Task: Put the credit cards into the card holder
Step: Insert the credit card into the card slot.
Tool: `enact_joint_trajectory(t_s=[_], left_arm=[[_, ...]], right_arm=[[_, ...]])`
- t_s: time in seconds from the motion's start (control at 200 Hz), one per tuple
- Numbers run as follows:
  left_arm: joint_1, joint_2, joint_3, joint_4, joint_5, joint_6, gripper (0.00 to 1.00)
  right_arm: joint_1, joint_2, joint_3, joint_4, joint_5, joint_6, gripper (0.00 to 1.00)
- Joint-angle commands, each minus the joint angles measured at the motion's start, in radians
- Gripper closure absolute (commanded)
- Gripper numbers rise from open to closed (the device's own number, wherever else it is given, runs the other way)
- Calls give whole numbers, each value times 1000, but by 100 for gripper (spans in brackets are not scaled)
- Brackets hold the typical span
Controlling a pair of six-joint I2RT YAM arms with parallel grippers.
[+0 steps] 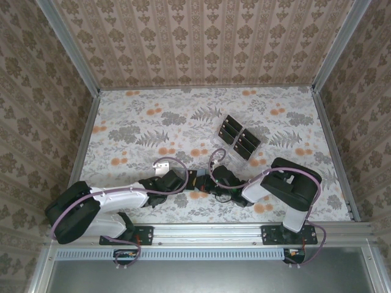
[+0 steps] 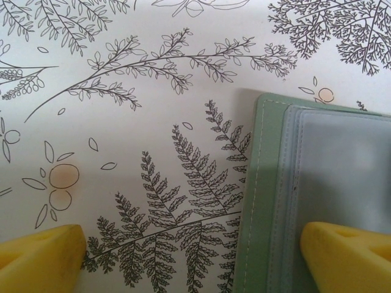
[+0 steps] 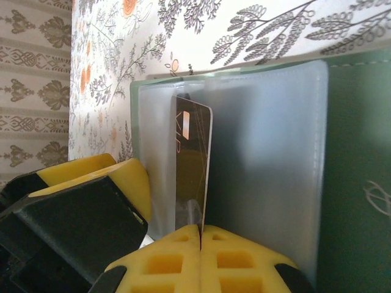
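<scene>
The sage-green card holder [image 2: 264, 183] lies open on the patterned table, its frosted sleeves facing up. My left gripper [image 2: 195, 262] is open, its right finger [image 2: 348, 253] resting on the sleeve page and its left finger [image 2: 36, 259] over bare table. My right gripper [image 3: 200, 231] is shut on one black credit card [image 3: 193, 152], held edge-on with its far end against the sleeves of the card holder [image 3: 357, 159]. In the top view both grippers meet at mid-table, left gripper [image 1: 182, 180] and right gripper [image 1: 211, 183], covering the holder.
A clear plastic tray [image 1: 239, 139] with several more black cards in slots stands behind and to the right of the grippers. Patterned walls close the table on three sides. The left gripper's finger [image 3: 91, 195] sits close beside the held card.
</scene>
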Motion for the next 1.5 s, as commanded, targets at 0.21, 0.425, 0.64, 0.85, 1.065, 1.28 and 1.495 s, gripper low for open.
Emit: enact_joint_trajectory(t_s=[0.21,0.425,0.64,0.85,1.065,1.28,1.495], left_arm=[[-8,-13,-12,-140,14,19,0],[40,-100,43,-235,-14,40,0],[116,-145,45,-272,5,50,0],[154,-132,39,-302,12,21,0],[167,-104,25,-281,39,8,0],[166,-102,4,-242,61,9,0],[167,-97,-12,-213,77,11,0]], right_arm=[[-13,37,68,-126,-88,-24,100],[-21,61,112,-190,-123,-43,100],[-28,67,155,-269,-148,-71,100],[-44,23,192,-387,-161,-124,80],[-61,-35,248,-547,-156,-202,67],[-64,-27,290,-615,-161,-235,73],[-64,-1,313,-610,-184,-235,85]])
